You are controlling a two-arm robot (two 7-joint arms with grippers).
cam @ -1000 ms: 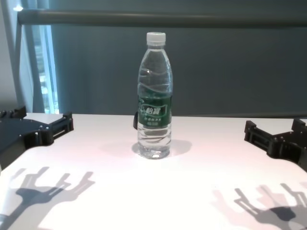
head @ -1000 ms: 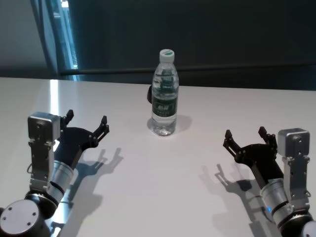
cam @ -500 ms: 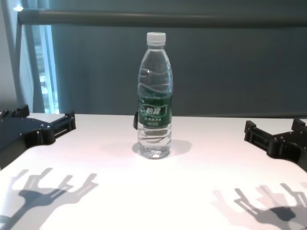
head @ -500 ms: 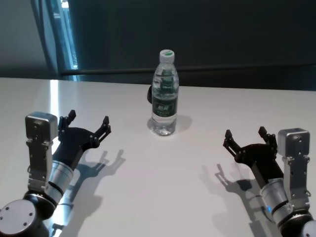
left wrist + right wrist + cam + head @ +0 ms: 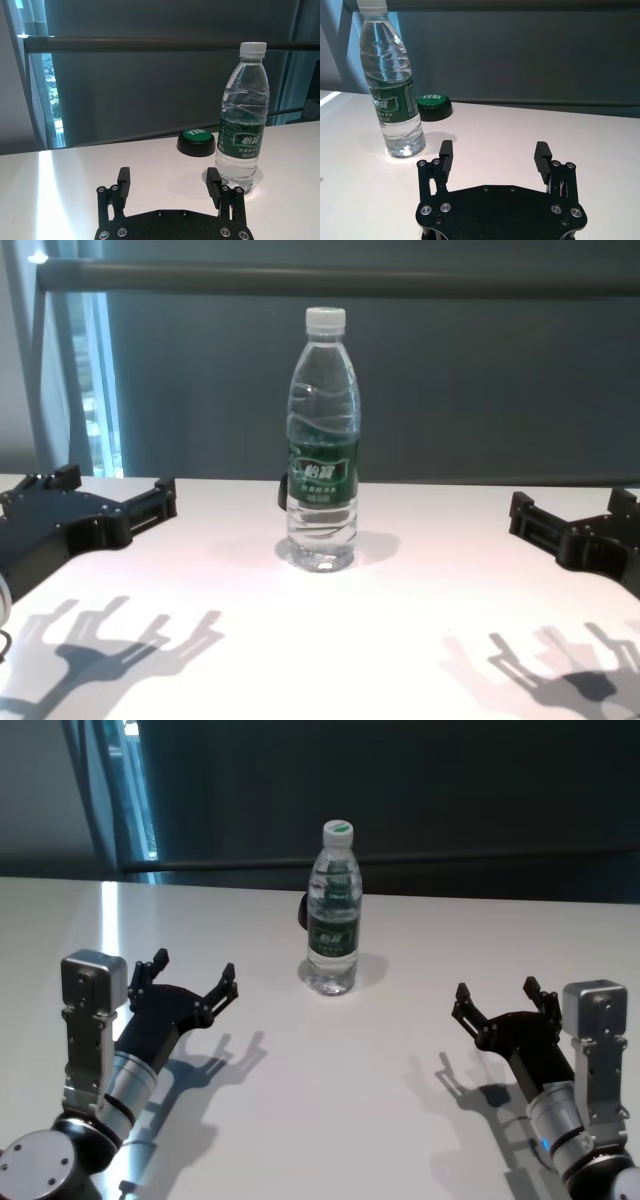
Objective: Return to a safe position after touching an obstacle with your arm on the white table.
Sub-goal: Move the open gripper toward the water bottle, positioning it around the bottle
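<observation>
From the head and chest views the black button [image 5: 196,143] behind the bottle [image 5: 333,908] is almost wholly hidden, only a dark sliver poking out at the bottle's side, and in the right wrist view the bottle's white cap [image 5: 372,4] is cut off by the picture's upper edge. The small print on the green label [image 5: 323,472] is too fine to read, and the right gripper [image 5: 572,524] runs out of the chest picture at its side
</observation>
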